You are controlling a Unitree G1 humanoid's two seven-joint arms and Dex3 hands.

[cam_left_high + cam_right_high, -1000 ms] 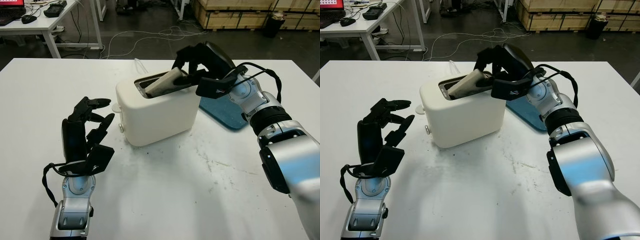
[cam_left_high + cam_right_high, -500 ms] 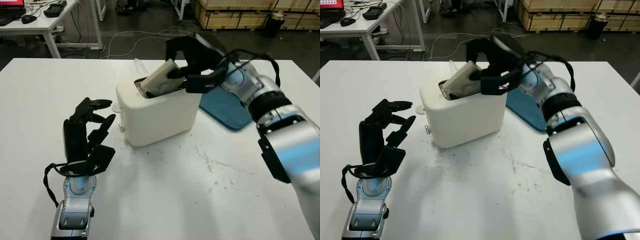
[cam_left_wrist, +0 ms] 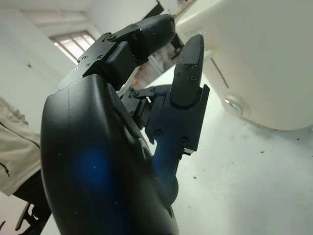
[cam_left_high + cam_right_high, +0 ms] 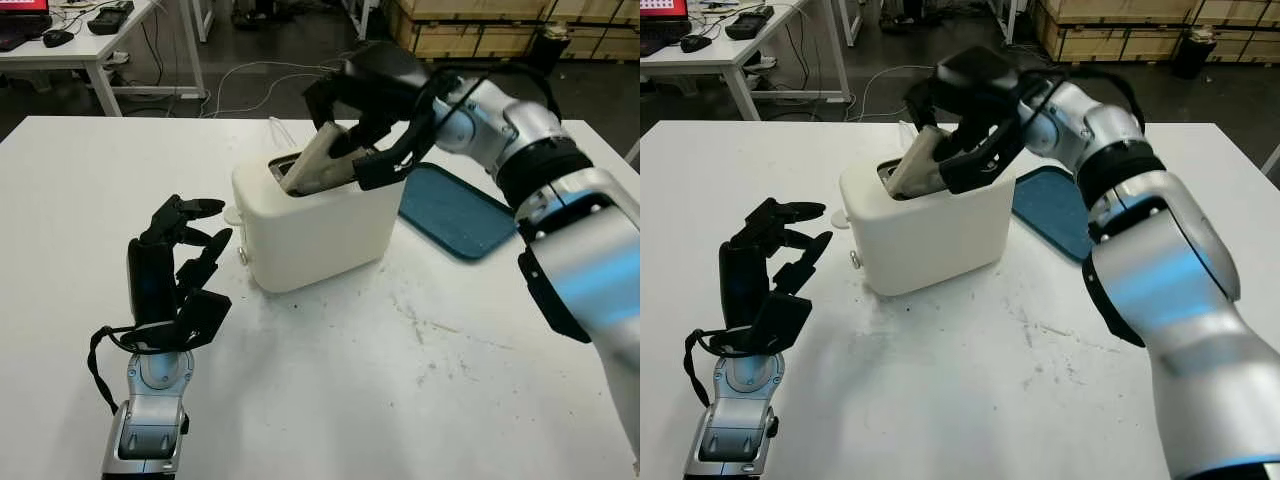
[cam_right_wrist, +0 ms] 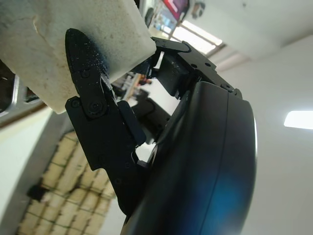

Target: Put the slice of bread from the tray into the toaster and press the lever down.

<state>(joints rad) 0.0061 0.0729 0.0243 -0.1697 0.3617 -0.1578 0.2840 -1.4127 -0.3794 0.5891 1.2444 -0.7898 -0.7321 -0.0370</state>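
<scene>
A cream toaster stands in the middle of the white table. My right hand is above its top, shut on a pale slice of bread. The slice leans steeply, its lower end inside the toaster's slot and its upper end between my fingers. In the right wrist view the bread sits pinched against a black finger. A blue tray lies on the table to the right of the toaster, with nothing on it. My left hand is open, held upright left of the toaster, near its side knob.
The table's far edge runs just behind the toaster. Beyond it are cables on the floor, a desk at the far left and wooden pallets at the back. Bare table surface lies in front of the toaster.
My right hand has swung up and to the left over the toaster, tipping the bread steeper, lower end still in the slot. The left hand has not moved.
</scene>
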